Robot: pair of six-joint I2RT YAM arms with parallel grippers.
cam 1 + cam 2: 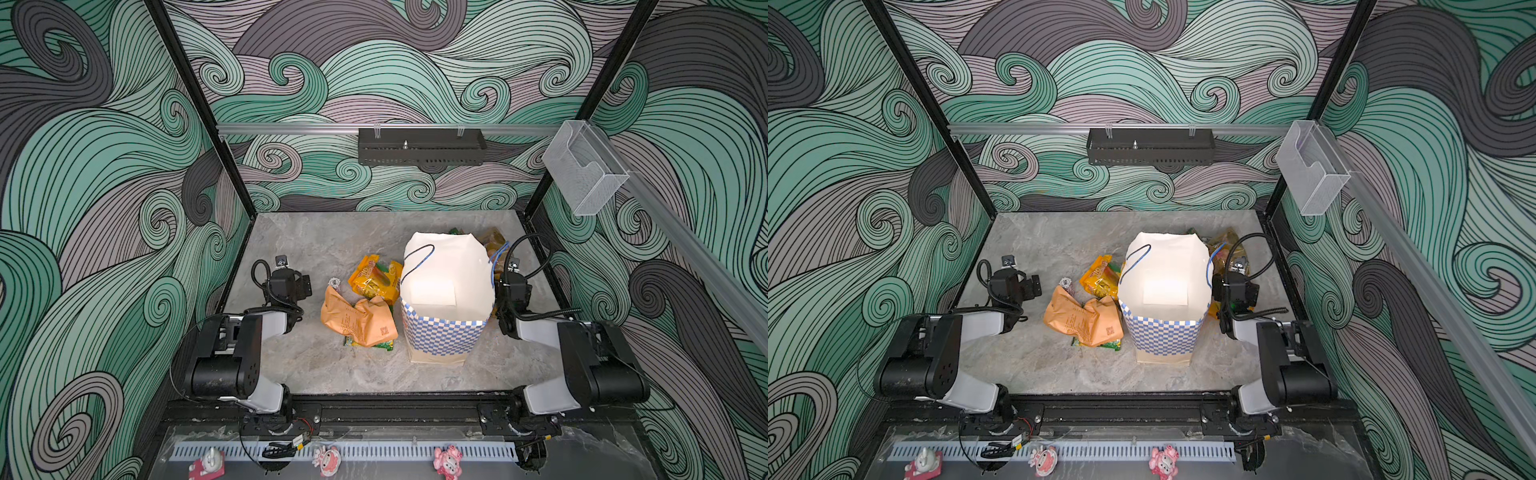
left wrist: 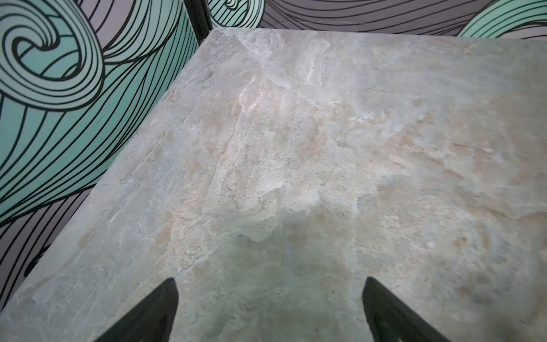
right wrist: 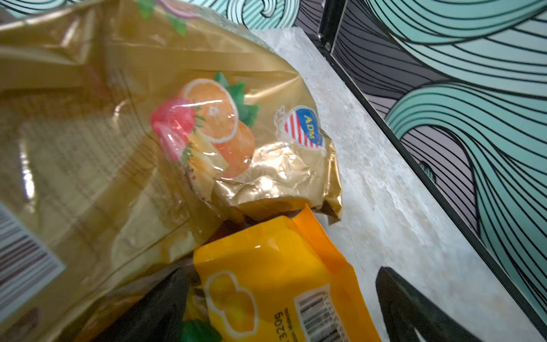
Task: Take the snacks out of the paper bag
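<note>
The paper bag (image 1: 442, 332) stands upright and open-mouthed on the stone table (image 1: 332, 241), and nothing can be seen inside it in either top view. To the left of the bag, the left arm (image 1: 232, 353) is folded with its elbow raised. Its forearm reaches away from the front rail and its wrist is tipped down. The left gripper (image 2: 269, 281) hangs over bare table with its fingers spread wide and nothing between them. Between it and the bag lie a tan-orange packet (image 1: 357, 320) and a glossy orange-yellow packet (image 1: 374, 278). The right arm (image 1: 582, 353) is folded the same way, close against the bag's right side. The right gripper (image 3: 284, 271) is tilted down with its jaws fully apart, over a yellow packet (image 3: 275, 251) that lies loose between its fingers, partly under a gold packet (image 3: 133, 133) behind the bag's right corner.
</note>
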